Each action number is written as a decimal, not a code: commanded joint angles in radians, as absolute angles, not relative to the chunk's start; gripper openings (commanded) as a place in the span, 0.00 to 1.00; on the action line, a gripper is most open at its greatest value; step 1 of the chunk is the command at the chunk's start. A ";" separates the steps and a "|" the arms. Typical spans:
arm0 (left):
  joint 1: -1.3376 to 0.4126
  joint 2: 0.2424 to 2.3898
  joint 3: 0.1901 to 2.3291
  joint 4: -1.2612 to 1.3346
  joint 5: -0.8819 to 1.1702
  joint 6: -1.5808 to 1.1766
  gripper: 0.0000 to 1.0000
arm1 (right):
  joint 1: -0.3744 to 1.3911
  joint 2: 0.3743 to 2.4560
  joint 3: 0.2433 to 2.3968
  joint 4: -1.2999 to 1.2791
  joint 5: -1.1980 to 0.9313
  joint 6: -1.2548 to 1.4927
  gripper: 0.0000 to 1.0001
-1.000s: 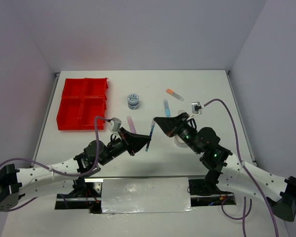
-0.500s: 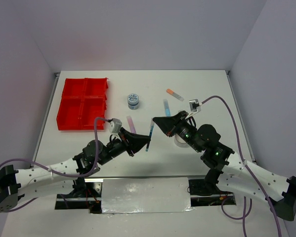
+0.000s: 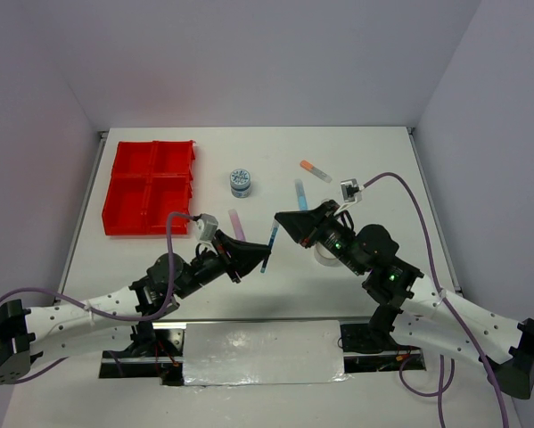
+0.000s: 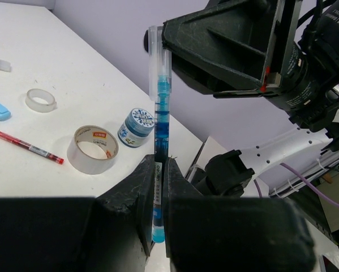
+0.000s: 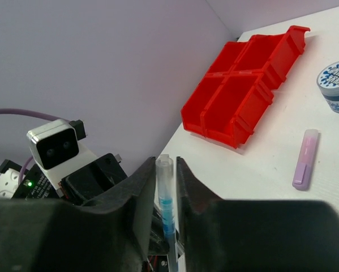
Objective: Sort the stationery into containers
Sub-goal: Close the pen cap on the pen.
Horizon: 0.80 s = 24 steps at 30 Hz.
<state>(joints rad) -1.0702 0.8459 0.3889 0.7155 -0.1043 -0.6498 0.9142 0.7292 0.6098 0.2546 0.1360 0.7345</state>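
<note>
A thin blue pen (image 3: 269, 245) hangs in the air between my two grippers over the middle of the table. My left gripper (image 3: 264, 259) is shut on its lower barrel (image 4: 159, 113), which stands upright between the fingers. My right gripper (image 3: 281, 218) straddles the pen's clear cap end (image 5: 166, 192). Its jaws stand slightly apart, with a narrow gap beside the cap. The red four-compartment tray (image 3: 151, 174) sits at the far left and also shows in the right wrist view (image 5: 237, 85). All its compartments look bare.
On the table lie a blue-lidded tub (image 3: 241, 182), a purple marker (image 3: 238, 220), a light-blue marker (image 3: 300, 193) and an orange-capped marker (image 3: 316, 170). The left wrist view shows two tape rolls (image 4: 93, 148) (image 4: 41, 100), a red pen (image 4: 28, 147) and a second tub (image 4: 138, 126).
My right gripper's jaws have parted a little around the pen's cap end. The left gripper keeps its grip, and both arms have barely shifted.
</note>
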 commanded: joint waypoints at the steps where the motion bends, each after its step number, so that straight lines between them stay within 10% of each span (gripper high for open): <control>1: -1.074 0.827 0.417 0.848 -0.083 -0.621 0.00 | 0.927 0.726 0.640 0.224 0.117 0.710 0.30; 24: -1.074 0.838 0.425 0.862 -0.138 -0.623 0.00 | 0.925 0.732 0.649 0.242 0.026 0.686 0.55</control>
